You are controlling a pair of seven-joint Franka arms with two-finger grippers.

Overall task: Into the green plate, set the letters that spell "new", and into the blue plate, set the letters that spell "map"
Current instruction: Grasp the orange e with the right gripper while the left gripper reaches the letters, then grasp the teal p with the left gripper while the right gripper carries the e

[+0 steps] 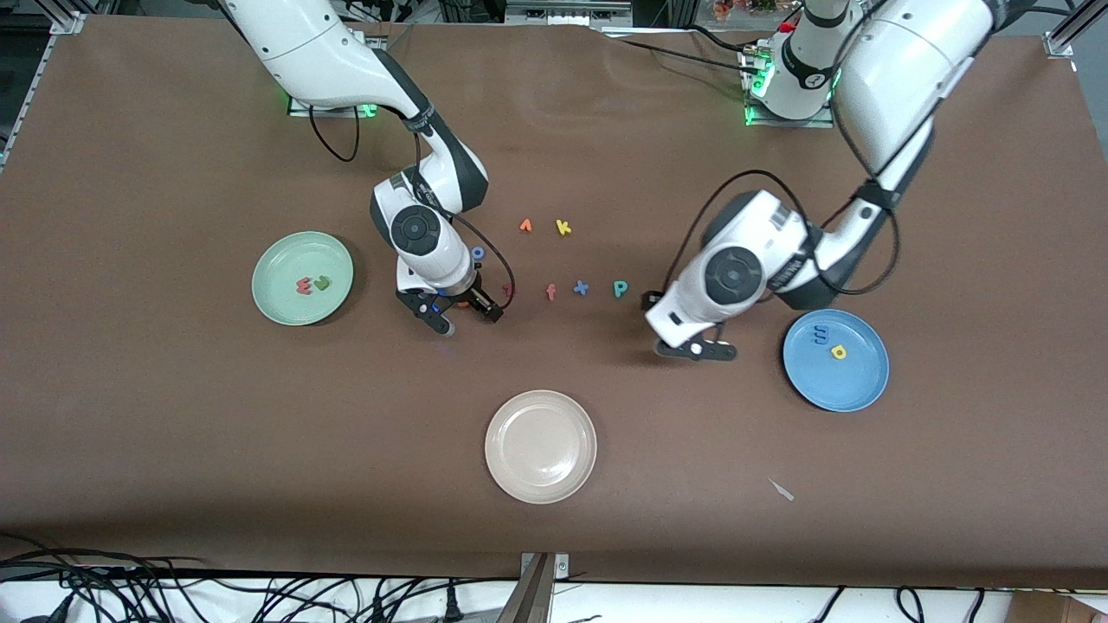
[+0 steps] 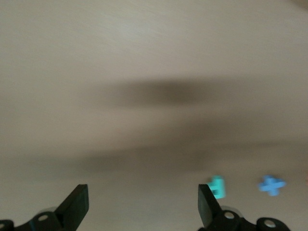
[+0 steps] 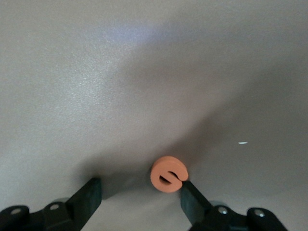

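Revealing orange e (image 3: 168, 174) between right claw (image 3: 140, 195) fingers; front view hides it.

Only readable stuff here: the foam letters themselves, no brands or labels legible.

Mid-table, a short row: salmon f (image 1: 550, 292), blue x (image 1: 581, 288), teal p (image 1: 621, 288). Yellow k (image 1: 563, 228) just farther from the front edge than that row.

Orange e (image 3: 168, 174) plain as day in the right wrist view, flat on the table.

On the blue plate (image 1: 857, 389): periwinkle m (image 1: 820, 334) and yellow a (image 1: 838, 351), reading more like a D.

On the green plate (image 1: 281, 260): green n (image 1: 323, 282) and pinkish-red w (image 1: 304, 285), turned sideways, almost an E.
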